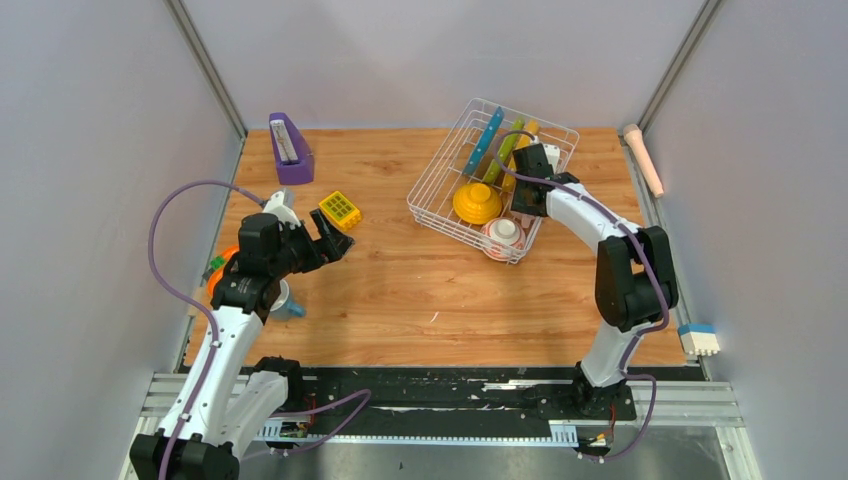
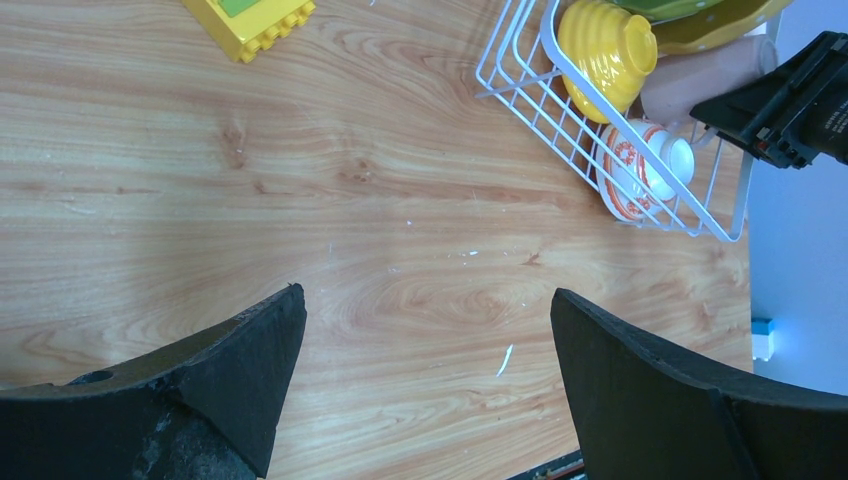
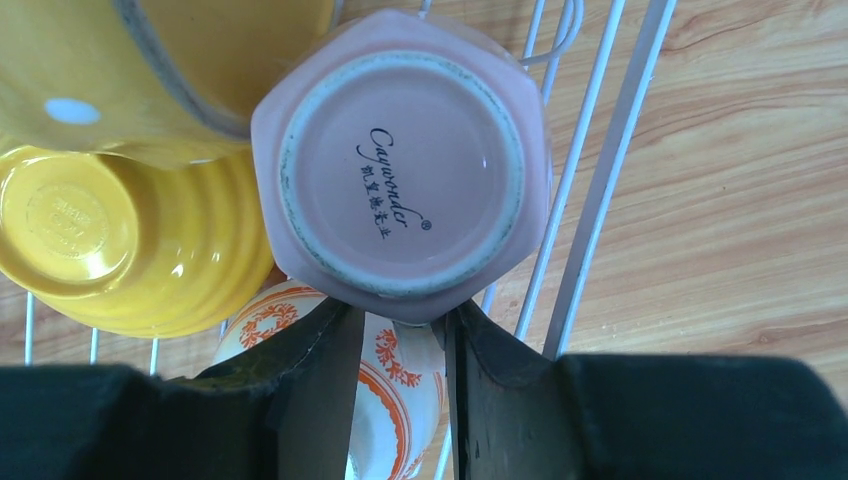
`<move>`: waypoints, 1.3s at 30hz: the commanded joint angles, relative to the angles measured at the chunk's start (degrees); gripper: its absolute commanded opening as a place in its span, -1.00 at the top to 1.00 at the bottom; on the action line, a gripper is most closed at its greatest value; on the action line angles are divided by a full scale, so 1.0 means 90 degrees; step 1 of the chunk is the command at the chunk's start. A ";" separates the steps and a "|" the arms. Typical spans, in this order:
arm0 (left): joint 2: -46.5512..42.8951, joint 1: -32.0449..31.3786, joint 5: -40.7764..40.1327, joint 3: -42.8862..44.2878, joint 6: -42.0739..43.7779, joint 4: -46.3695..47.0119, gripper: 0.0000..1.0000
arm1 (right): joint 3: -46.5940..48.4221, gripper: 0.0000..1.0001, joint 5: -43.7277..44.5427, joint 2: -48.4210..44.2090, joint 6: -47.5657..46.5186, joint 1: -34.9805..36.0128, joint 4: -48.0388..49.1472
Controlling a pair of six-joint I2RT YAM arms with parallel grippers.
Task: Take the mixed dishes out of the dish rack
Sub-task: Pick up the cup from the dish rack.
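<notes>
The dish rack (image 1: 430,170) stands at the back right. In it are upright blue (image 1: 484,140), green (image 1: 505,152) and yellow (image 1: 522,135) plates, a yellow bowl (image 1: 476,203) and a red-and-white bowl (image 1: 503,236). A pinkish cup (image 3: 400,160) lies with its base toward the right wrist camera, beside the yellow bowl (image 3: 120,250). My right gripper (image 3: 400,315) reaches into the rack, jaws narrowed onto the cup's lower edge. My left gripper (image 2: 425,310) hangs wide open over bare wood at the left. A blue cup (image 1: 290,305) sits on the table under the left arm.
A yellow grid block (image 1: 340,210) lies just beyond the left gripper. A purple wedge holder (image 1: 290,150) stands at the back left, and an orange gadget (image 1: 222,268) at the left edge. A pink roller (image 1: 645,160) and a blue-white block (image 1: 698,338) lie off the right edge.
</notes>
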 commanded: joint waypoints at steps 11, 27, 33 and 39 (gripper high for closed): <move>-0.0138 0.0011 -0.0051 0.0023 0.0107 0.0092 -1.00 | -0.0084 1.00 0.1190 -0.1158 0.0667 -0.0121 0.0477; -0.0188 0.0010 -0.0040 0.0017 0.0069 0.0065 -1.00 | -0.0693 1.00 0.0100 -0.2217 0.0931 -0.0140 0.1325; -0.0150 0.0007 0.0274 -0.0059 -0.0051 0.0288 -1.00 | -0.1249 1.00 -0.0803 -0.3009 0.1385 -0.0150 0.1456; -0.0036 0.0008 0.0920 -0.0239 -0.0382 0.0982 -1.00 | -0.2031 1.00 -0.1971 -0.3762 0.1950 -0.0150 0.1734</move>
